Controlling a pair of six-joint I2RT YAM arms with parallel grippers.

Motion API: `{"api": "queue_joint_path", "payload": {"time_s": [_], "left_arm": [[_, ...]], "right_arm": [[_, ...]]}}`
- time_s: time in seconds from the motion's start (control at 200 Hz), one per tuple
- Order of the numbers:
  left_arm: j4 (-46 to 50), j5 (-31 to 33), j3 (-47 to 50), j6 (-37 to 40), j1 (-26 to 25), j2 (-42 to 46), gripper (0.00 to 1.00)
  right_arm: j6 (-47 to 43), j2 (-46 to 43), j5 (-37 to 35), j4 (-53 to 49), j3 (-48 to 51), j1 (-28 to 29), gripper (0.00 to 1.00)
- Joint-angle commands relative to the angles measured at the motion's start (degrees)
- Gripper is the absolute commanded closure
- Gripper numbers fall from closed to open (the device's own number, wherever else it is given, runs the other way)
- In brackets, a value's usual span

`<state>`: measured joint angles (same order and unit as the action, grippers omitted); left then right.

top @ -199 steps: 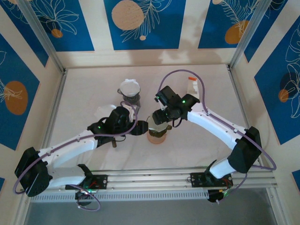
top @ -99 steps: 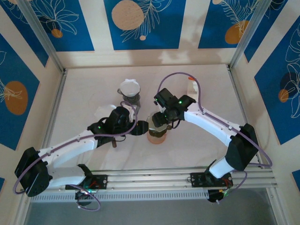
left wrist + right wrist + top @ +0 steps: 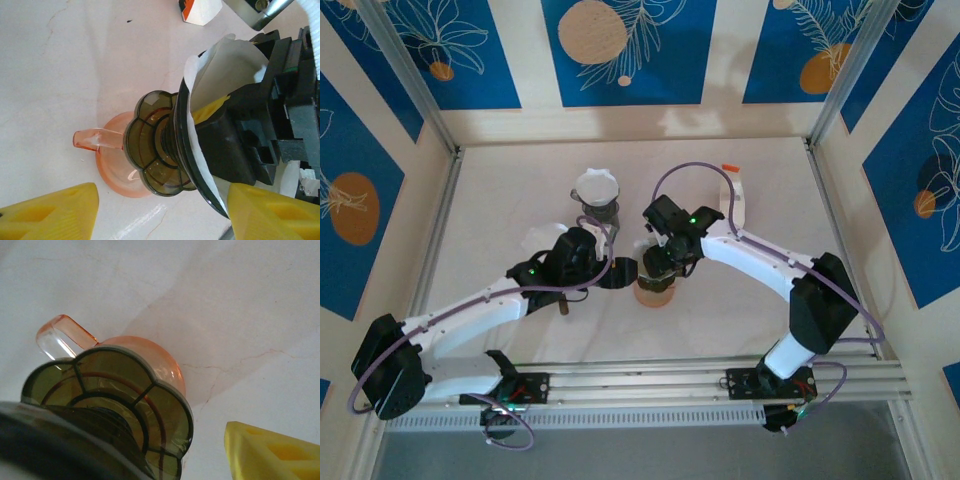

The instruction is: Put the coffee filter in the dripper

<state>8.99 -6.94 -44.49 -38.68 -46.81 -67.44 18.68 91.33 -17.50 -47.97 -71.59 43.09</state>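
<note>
Noted white coffee filter (image 3: 225,70) seated in smoky dripper (image 3: 155,145), paper edge standing past rim. Found dripper perched on orange glass server (image 3: 115,175), mid pale surface (image 3: 60,75). Logged right fingers (image 3: 270,452) parted: one inside filter against paper, other outside, clear of dripper wall. Logged left fingers (image 3: 50,212) wide, flanking dripper and server from the side, holding nothing.

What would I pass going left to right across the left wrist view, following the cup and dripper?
pink cup's handle → pink cup's body → dripper's scalloped base → white filter
</note>
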Motion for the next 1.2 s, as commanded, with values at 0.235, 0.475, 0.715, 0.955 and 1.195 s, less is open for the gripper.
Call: {"api": "queue_joint_path", "payload": {"time_s": [0.235, 0.475, 0.715, 0.955, 1.195], "left_arm": [[-1.26, 3.95, 0.33, 1.10, -0.58, 4.29, 0.22], [-1.95, 4.44, -1.19, 2.19, -0.48, 0.77, 0.16], [-2.37, 5.33, -1.70, 2.11, -0.41, -1.53, 0.14], [-1.64, 5.63, -1.21, 1.46, -0.40, -0.77, 0.19], [-1.61, 5.18, -0.38, 1.02, -0.39, -0.50, 0.21]], "right_arm": [[-0.08, 2.14, 0.97, 0.75, 1.29, -0.03, 0.33], [0.00, 2.05, 0.71, 0.61, 1.02, 0.49, 0.33], [0.12, 1.85, 0.58, 0.58, 0.93, 0.67, 0.33], [0.20, 0.75, -0.03, 0.69, 0.51, 0.81, 0.33], [0.96, -3.43, -0.34, 0.49, -1.17, 0.77, 0.33]]}}
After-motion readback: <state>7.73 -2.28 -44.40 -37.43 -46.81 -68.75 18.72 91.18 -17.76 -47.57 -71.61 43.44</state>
